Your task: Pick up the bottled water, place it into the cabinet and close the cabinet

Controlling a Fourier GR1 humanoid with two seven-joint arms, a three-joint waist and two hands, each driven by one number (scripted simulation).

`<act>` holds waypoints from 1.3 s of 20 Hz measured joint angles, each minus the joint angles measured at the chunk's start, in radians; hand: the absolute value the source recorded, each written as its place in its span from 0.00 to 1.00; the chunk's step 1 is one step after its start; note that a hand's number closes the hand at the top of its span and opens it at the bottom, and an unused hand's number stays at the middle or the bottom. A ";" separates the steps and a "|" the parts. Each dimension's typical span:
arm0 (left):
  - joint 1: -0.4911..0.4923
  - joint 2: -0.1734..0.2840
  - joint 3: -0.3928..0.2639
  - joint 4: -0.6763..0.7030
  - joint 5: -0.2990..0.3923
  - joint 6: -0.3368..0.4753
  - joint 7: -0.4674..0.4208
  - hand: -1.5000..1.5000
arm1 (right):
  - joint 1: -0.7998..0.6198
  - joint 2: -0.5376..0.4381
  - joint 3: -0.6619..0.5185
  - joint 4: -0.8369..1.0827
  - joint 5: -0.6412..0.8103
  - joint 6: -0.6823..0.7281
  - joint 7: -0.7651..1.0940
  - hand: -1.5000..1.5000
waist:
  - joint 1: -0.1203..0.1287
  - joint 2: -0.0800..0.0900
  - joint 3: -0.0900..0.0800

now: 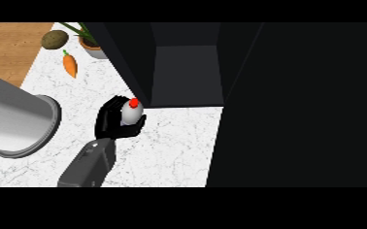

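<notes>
A white marbled tabletop [168, 145] seen from steeply above, with a dark open cabinet [186, 68] standing on it as the main landmark. Just in front of the cabinet's left front corner, the left hand [114, 121] holds the bottled water [131, 112]. The black fingers and thumb curl round the lower body of the bottle, so only its upper part shows: a pale, smooth, rounded shape topped by a small red cap that points toward the cabinet. The bottle sits inside the hand's grasp, between thumb and fingers, close to the cabinet's opening but still outside it. A grey, boxy forearm runs from the hand down toward the lower edge of the view.

The cabinet is matt black with flat panels; its interior shows a dark grey floor and back wall. A large black panel fills the view to the right of the opening.

Left of the cabinet, at the far side of the tabletop, lie an orange carrot [69, 64] with a green top, a brownish rounded potato [54, 39], and a potted plant [91, 46] with thin green leaves in a pale pot. Farther left of the cabinet, nearer the viewer, is a large round grey metal pot [25, 123] with a smooth rim. Beyond the tabletop's far left corner, a wooden floor [18, 43] shows
</notes>
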 measured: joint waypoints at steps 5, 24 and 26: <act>0.003 -0.020 -0.050 -0.011 -0.034 -0.023 0.000 1.00 | 0.048 -0.004 -0.068 0.001 -0.012 0.033 -0.036 0.00 | 0.002 -0.003 0.002; -0.031 0.008 -0.185 0.006 0.155 -0.055 0.140 1.00 | 0.098 0.008 -0.334 0.054 -0.149 0.171 -0.122 0.00 | -0.008 -0.009 0.010; -0.038 0.015 -0.193 0.013 0.174 -0.039 0.155 1.00 | 0.097 0.011 -0.351 0.062 -0.166 0.184 -0.126 0.00 | -0.015 -0.010 0.010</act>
